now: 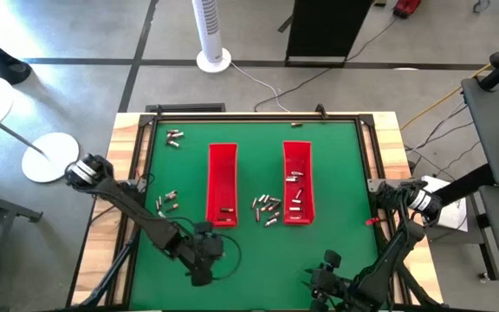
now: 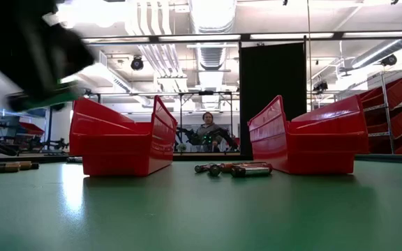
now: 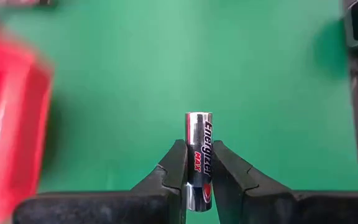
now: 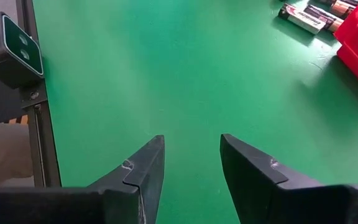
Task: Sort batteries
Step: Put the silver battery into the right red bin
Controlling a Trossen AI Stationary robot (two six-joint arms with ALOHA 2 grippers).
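— While my left claw pinches a battery upright above the desk, where's it bound?
— Probably the far left edge, away from both trays. My right claw waits spread, empty, at the near edge.

Legible text: batteries only.
The battery in the left gripper is showing "Energizer MAX" along its side; most other batteries' labels are staying unreadable.

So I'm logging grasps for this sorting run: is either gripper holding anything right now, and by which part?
The left gripper pinches one battery around its lower body, the upper end sticking out. The right gripper is open over bare mat, holding nothing.
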